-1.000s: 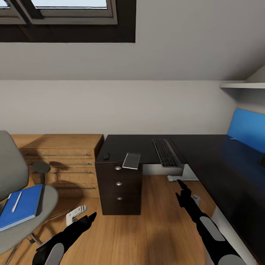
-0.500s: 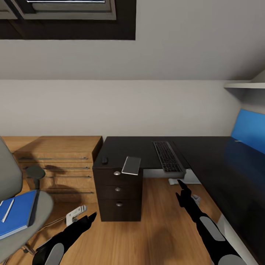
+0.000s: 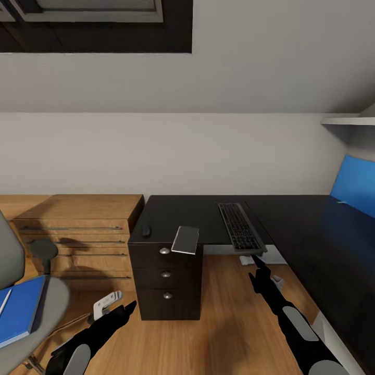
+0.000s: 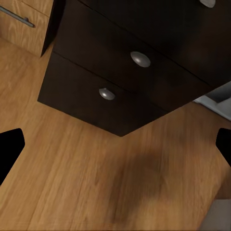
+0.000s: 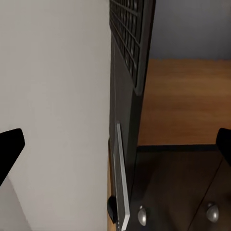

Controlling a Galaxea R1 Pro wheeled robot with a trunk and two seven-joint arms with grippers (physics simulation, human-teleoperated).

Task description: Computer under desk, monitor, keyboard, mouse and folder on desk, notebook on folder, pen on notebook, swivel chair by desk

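Note:
The desk (image 3: 208, 211) has a glossy black top and a dark drawer unit (image 3: 165, 284). On it lie the keyboard (image 3: 240, 233), the small black mouse (image 3: 146, 229) and the grey notebook (image 3: 186, 239), which overhangs the front edge. At far left, the blue folder (image 3: 21, 312) rests on the grey swivel chair (image 3: 49, 299), with the white pen (image 3: 4, 303) on it. My left gripper (image 3: 129, 306) hovers open over the floor before the drawer unit (image 4: 120, 72). My right gripper (image 3: 255, 259) is open just below the keyboard (image 5: 127, 33), with the notebook (image 5: 120, 183) edge-on beyond.
A light wooden dresser (image 3: 78, 234) stands left of the desk against the wall. A bright blue panel (image 3: 359, 187) rises over the desk's right wing, under a white shelf (image 3: 349, 121). White feet (image 3: 276, 282) stand on the wood floor under the desk.
The whole view has shifted: the camera moved closer to the desk, and the chair with the folder slid toward the left edge of view. Both arms keep their pose.

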